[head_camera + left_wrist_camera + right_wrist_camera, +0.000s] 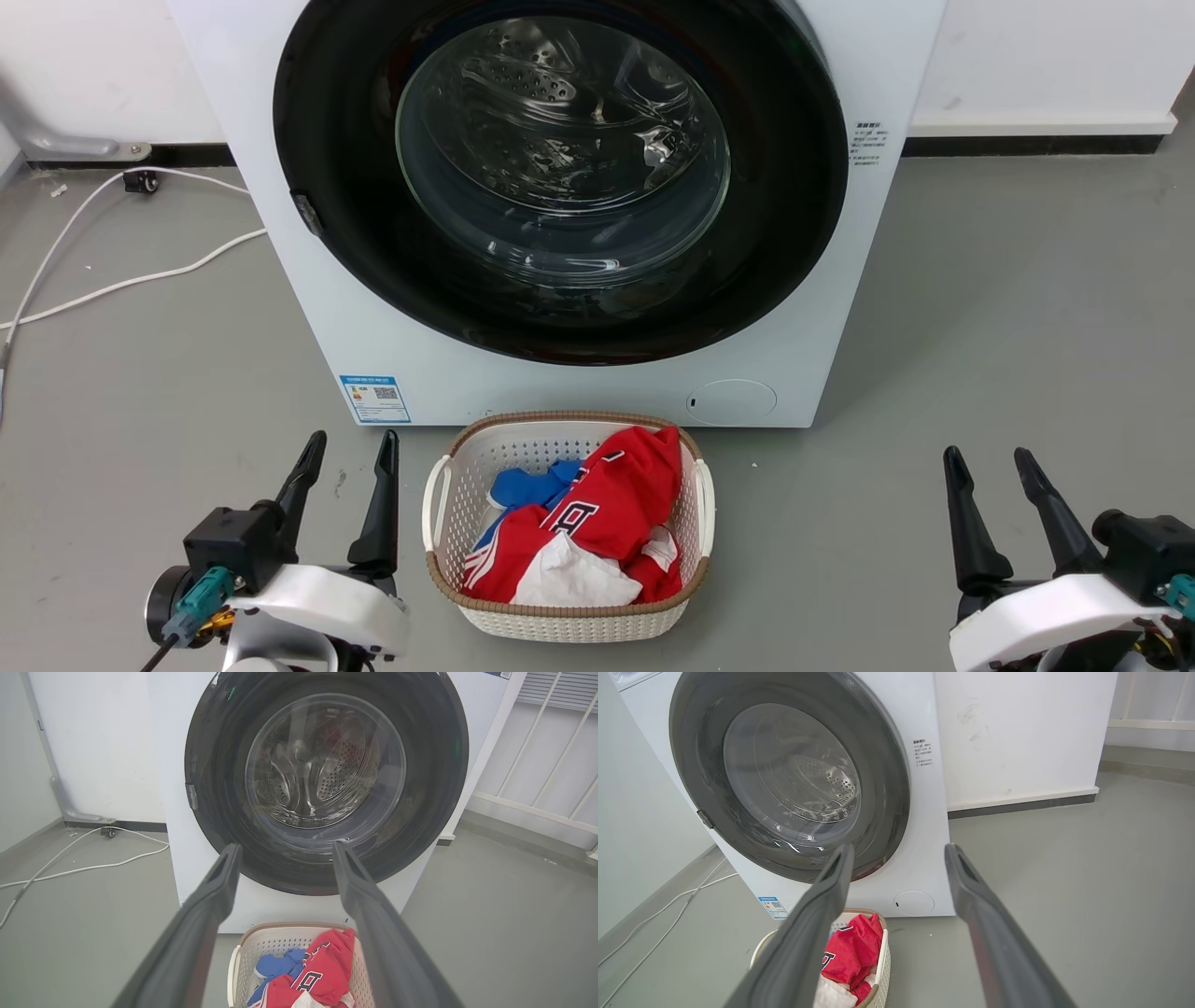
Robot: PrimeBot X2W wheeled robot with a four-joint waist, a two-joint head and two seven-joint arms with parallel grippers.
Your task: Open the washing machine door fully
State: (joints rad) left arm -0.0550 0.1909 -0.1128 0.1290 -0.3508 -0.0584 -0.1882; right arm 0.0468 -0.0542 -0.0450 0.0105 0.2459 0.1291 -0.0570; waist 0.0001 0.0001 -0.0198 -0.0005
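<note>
- The washing machine door (560, 177) is shut, lying flat against the front of the white washing machine (280, 243) and filling most of its width.
- Its wide, glossy black rim surrounds a clear, bulging glass centre, and the perforated steel drum (532, 84) shows through the glass.
- A small grey catch (306, 215) sits on the rim's left edge in the head view.
- The left gripper (353, 439) is at the lower left of the head view. It is released, with its 2 dark fingers spread apart and pointing toward the machine.
- It is above the grey floor (980, 308), well apart from the door and just left of the basket (439, 504).
- The right gripper (988, 455) is at the lower right. It is also released, with its 2 fingers spread, and it is well apart from both door and basket.
- In each wrist view, that arm's fingers frame the lower part of the door without touching it.
- The cream, perforated basket stands on the floor just in front of the machine, below the door.
- It holds a red garment (625, 495) with white lettering, a blue garment (527, 487) beside it and a white cloth (569, 574) at the near side.
- A white cable (140, 278) trails across the floor to the machine's left, toward the wall (93, 75).
- A blue-edged sticker (375, 399) is at the machine's lower left corner.
- A round flap (733, 401) is at its lower right.
</note>
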